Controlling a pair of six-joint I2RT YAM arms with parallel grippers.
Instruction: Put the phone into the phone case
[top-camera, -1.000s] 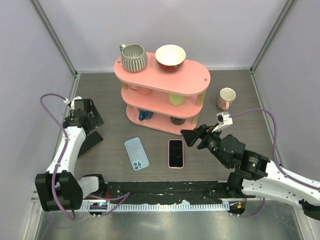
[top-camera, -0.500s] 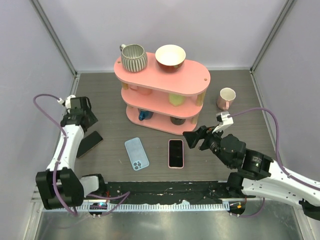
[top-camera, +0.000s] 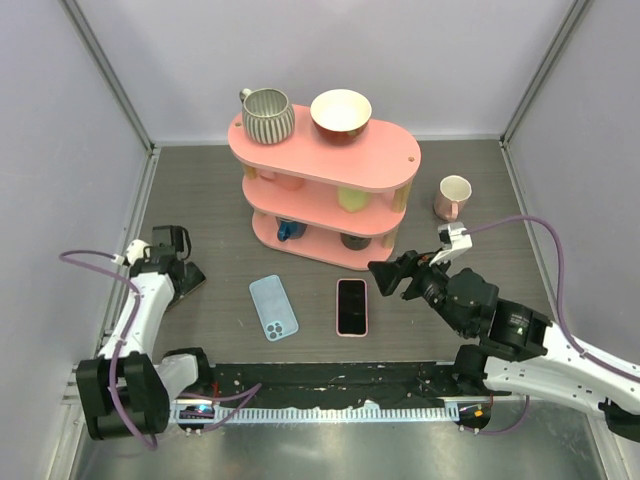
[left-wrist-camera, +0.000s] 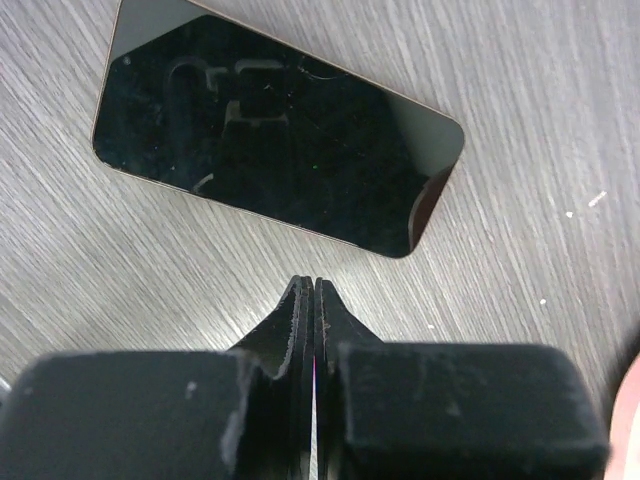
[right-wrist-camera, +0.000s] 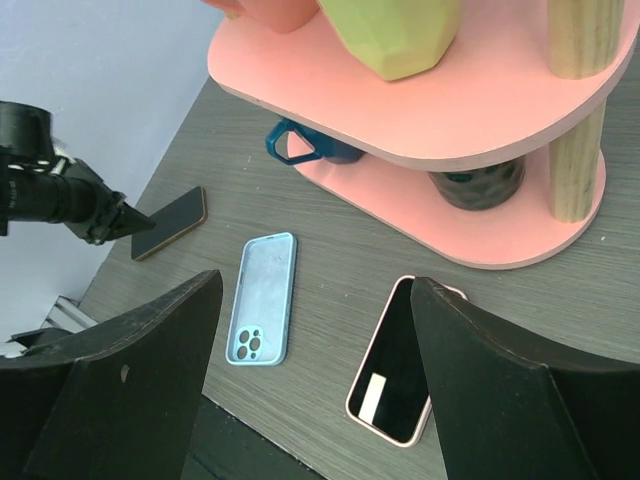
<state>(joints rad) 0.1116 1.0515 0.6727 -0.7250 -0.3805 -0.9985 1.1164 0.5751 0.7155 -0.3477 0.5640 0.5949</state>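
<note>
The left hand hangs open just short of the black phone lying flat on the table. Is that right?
No: the left hand is shut, just short of the black phone lying flat on the table. The left wrist view shows it.

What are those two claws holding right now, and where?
Nothing. The left gripper is shut empty, its tips just short of the black phone; the right gripper is open and empty.

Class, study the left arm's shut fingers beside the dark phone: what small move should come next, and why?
Probably open the left gripper and ease it to the phone to grasp it. The fingers are pressed together just short of its long edge, it lies flat on the table, and the blue case lies on the gripper's side of it, so a push would slide it away from the case.
</note>
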